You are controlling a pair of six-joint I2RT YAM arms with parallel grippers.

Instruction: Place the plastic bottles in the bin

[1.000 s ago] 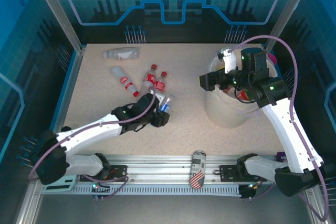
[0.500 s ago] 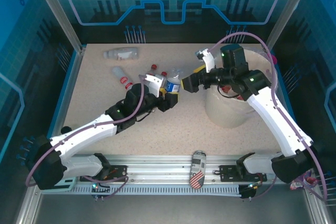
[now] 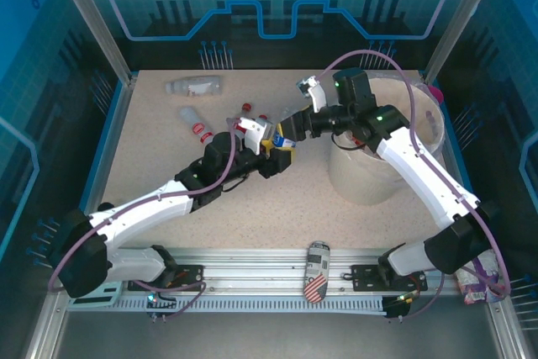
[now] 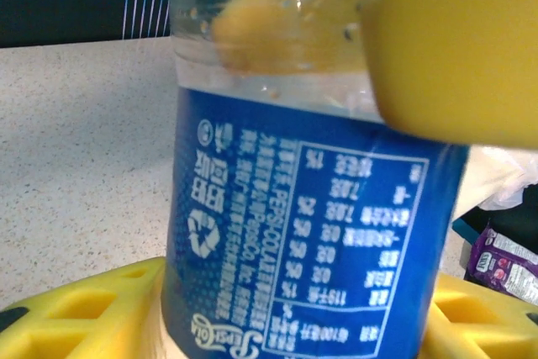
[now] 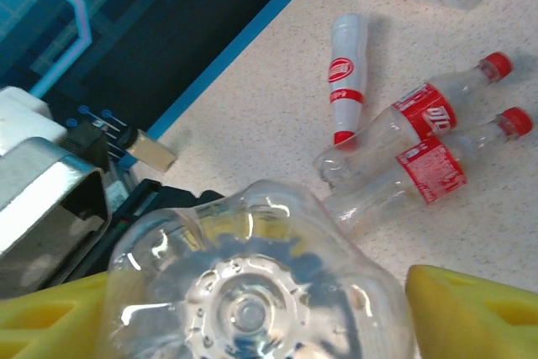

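Item: blue-labelled bottle [image 3: 276,135], held clear of the table [image 3: 168,174], just left of the bin [image 3: 370,187].

Holders: left gripper [image 3: 271,150], fingers [image 4: 84,313] pinching the labelled body. Right gripper [image 3: 288,128], fingers [image 5: 471,308] set either side of the clear base end and still closing on it.

Step, as judged: hand-over from left arm to right, bound for the bin.

Hazards:
- With two arms on one thin bottle, any pull out of line could crush it or twist it loose.
- If the left lets go before the right grip is firm, the bottle would drop to the table, left of the bin.
- Smooth clear plastic may slide between the pads.

Outstanding: red-capped bottles [image 5: 424,115] and pale-labelled bottle [image 3: 195,86] lie on the table, well left of the bin.
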